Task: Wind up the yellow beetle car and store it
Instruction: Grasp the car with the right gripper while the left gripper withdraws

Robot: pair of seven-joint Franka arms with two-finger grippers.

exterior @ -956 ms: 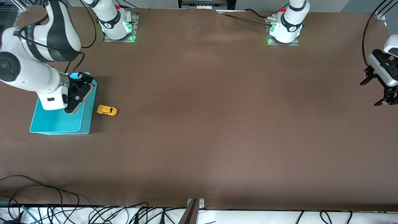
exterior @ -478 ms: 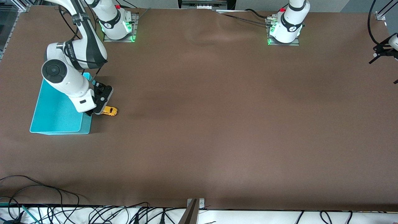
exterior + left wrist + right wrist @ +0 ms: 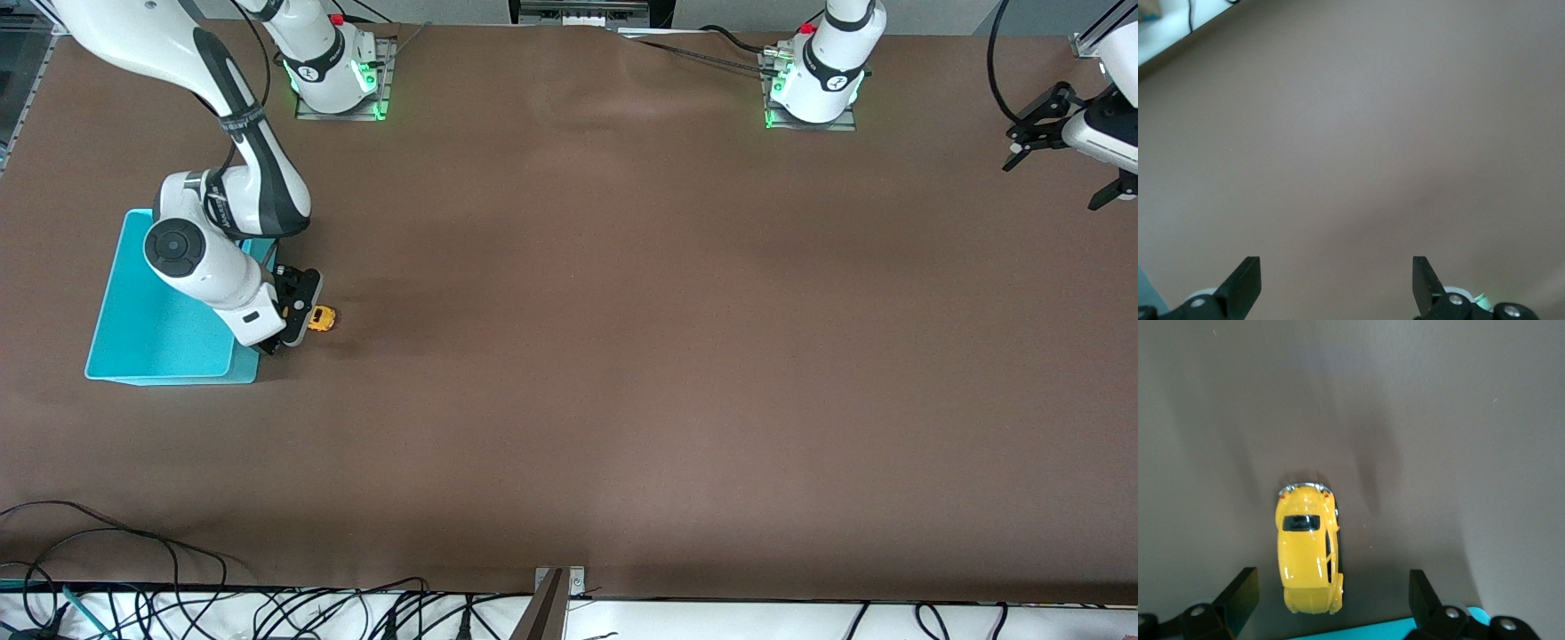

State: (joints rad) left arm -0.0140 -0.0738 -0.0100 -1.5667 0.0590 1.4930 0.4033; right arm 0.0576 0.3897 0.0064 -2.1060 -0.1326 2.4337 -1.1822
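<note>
Table (image 3: 622,356): bin (image 3: 142,338) beside car (image 3: 1307,550) (touching?).

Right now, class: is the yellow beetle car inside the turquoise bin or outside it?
Outside. The yellow beetle car sits on its wheels on the brown table beside the turquoise bin, between the open fingers of the right tool.

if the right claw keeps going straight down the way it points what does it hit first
Most likely the yellow beetle car: the right claw is open above it, the car between its fingers in the right wrist view, beside the turquoise bin. Height above the car is unclear.
</note>
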